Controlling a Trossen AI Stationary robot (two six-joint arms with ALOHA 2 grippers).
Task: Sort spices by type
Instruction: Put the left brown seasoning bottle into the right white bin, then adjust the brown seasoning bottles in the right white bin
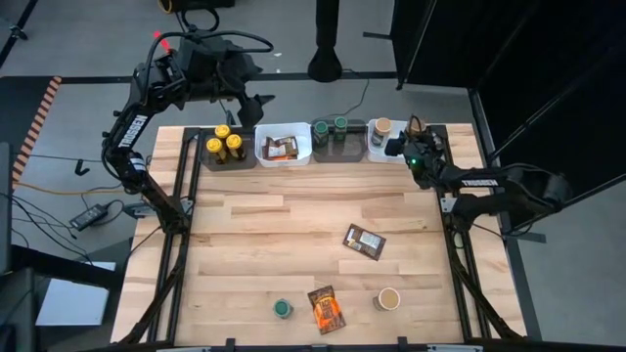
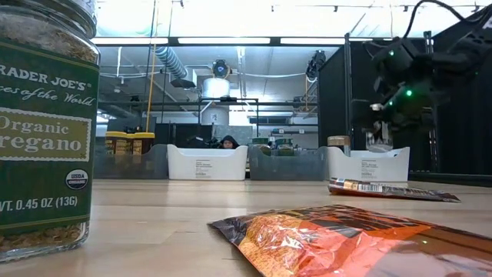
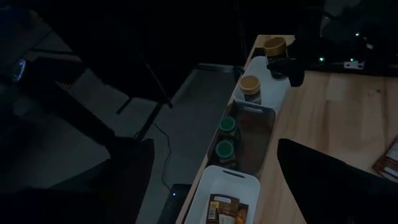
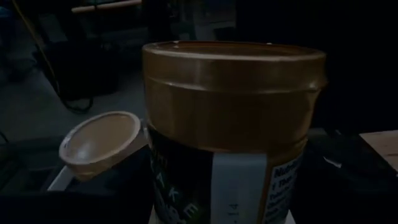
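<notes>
Right now the right pincer (image 1: 408,149) is at the far right end of the tabletop (image 1: 293,220), over the end white bin (image 1: 376,149). It looks clamped on a tan-lidded jar (image 4: 230,124): the right wrist view has that jar filling the space straight ahead, though the fingers themselves are too dark to make out. The jar is upright, long axis vertical, lid up, label side toward the wrist camera. A second tan jar (image 4: 102,143) is already standing in the bin just beside it, also upright. So the move ahead turns on the held jar being directly above or inside the bin next to its match; judged, only a straight lowering and release is left.

The left pincer (image 1: 252,110) waits above the far bins with its fingers wide apart and nothing between them.

Unsorted near the front edge: green-lidded jar (image 1: 283,309), orange packet (image 1: 326,309) lying flat, another tan jar (image 1: 388,298) upright, and a brown packet (image 1: 364,242) flat, tilted. The last two lie nearer the right arm.
</notes>
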